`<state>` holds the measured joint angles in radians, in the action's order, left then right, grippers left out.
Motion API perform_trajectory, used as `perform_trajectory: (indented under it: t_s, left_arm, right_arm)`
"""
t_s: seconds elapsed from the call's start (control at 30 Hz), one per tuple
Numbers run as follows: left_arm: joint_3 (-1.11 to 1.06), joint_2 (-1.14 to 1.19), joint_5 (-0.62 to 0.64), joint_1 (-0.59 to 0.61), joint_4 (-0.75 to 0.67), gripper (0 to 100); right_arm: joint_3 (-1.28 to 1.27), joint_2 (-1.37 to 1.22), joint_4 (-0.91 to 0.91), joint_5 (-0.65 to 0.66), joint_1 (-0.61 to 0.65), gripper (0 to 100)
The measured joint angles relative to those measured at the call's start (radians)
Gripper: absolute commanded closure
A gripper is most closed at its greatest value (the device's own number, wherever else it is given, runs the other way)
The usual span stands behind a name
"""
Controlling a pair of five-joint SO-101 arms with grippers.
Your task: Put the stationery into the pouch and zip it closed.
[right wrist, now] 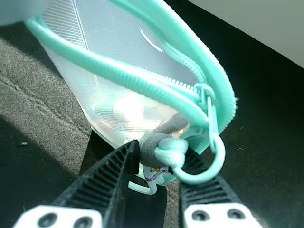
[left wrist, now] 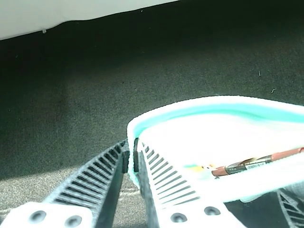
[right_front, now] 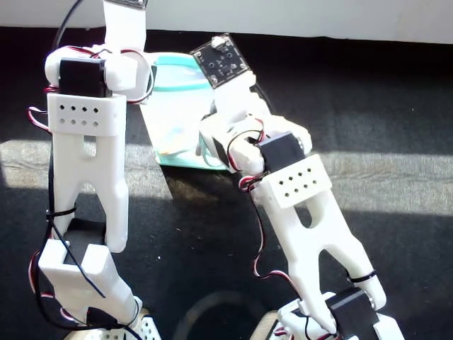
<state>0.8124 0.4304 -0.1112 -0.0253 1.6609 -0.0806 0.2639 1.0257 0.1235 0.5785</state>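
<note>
Dark mat (right_front: 396, 106), one pouch (right_front: 173, 113) (one pen (left wrist: 256, 161)), left claw (left wrist: 132, 154), right claw (right wrist: 159, 154)

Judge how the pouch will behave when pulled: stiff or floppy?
Probably floppy: the pouch is thin translucent sheet, and its rim bows where the left hand pinches it. Likely light, with a pen visible inside. The end tab bunches in the right hand, so it may slip or twist under a zip pull.
</note>
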Motion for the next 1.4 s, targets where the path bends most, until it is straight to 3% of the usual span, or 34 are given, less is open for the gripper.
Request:
perform_trajectory:
  t_s: [0.2,0.8,1.4]
  left_arm:
    - [0.000,0.000,0.000,-0.002,0.003,99]
    - [0.000,-0.002,0.000,-0.003,0.003,99]
    - [0.000,-0.002,0.000,-0.003,0.006,99]
  right_arm:
    - [-0.002,-0.002,0.000,-0.097,0.002,83.9]
    - [0.075,-0.011,0.058,-0.103,-0.052,83.9]
    - [-0.075,-0.011,0.002,-0.103,-0.051,84.1]
